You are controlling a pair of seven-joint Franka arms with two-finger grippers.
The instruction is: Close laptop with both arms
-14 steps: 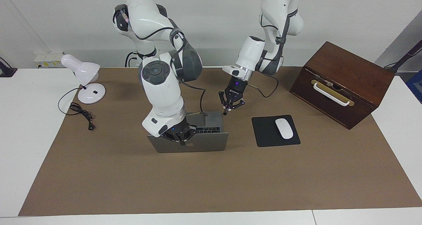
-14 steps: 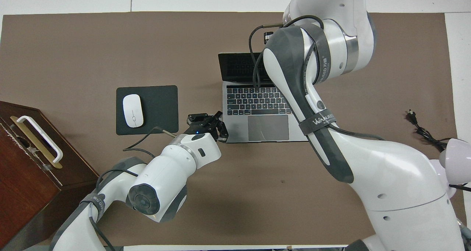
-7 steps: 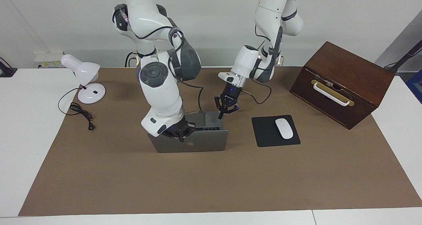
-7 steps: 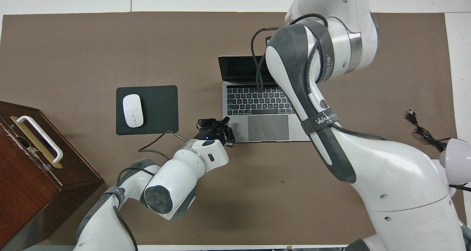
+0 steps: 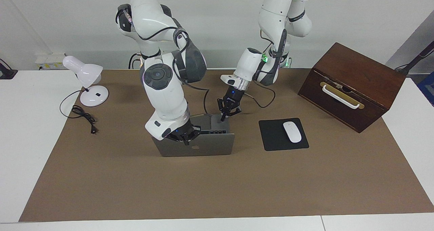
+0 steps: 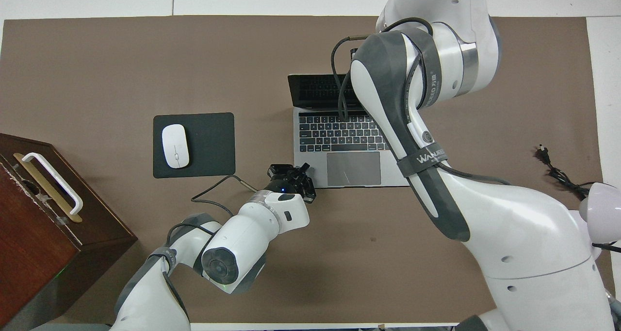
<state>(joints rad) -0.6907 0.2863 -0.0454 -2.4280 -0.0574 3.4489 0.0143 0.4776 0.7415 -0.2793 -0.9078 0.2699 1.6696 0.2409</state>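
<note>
- Facing view shows the laptop (image 5: pixel 196 144) in the middle of the brown mat (image 5: pixel 217 190) on the desk (image 5: pixel 27 139), half open, its silver lid with the dark logo turned away from the robots and leaning slightly back from the keyboard.
- The right pincer (image 5: pixel 184 139) sits at the lid's top edge just above the logo, apparently so it can tip the lid down toward the keys; its fingers are shut, but whether they are clamped on the edge cannot be told, since the wrist hides them in the overhead view.
- The left pincer (image 5: pixel 223 117) points down at the corner of the laptop base nearest the robots, toward the left arm's end; the likely purpose is to pin the base so it does not slide or lift while the lid swings. Its fingers look drawn together around nothing, and contact with the base is probable but not certain.
- Overhead, the same left pincer (image 6: pixel 293 175) covers that corner beside the trackpad.
- A black mouse pad (image 5: pixel 273 143) with a white mouse (image 5: pixel 292 131) lies beside the laptop, toward the left arm's end, clear of the lid's path.
- A wooden box (image 5: pixel 352 85) and a white desk lamp (image 5: pixel 86 83) stand well apart at the two ends.
</note>
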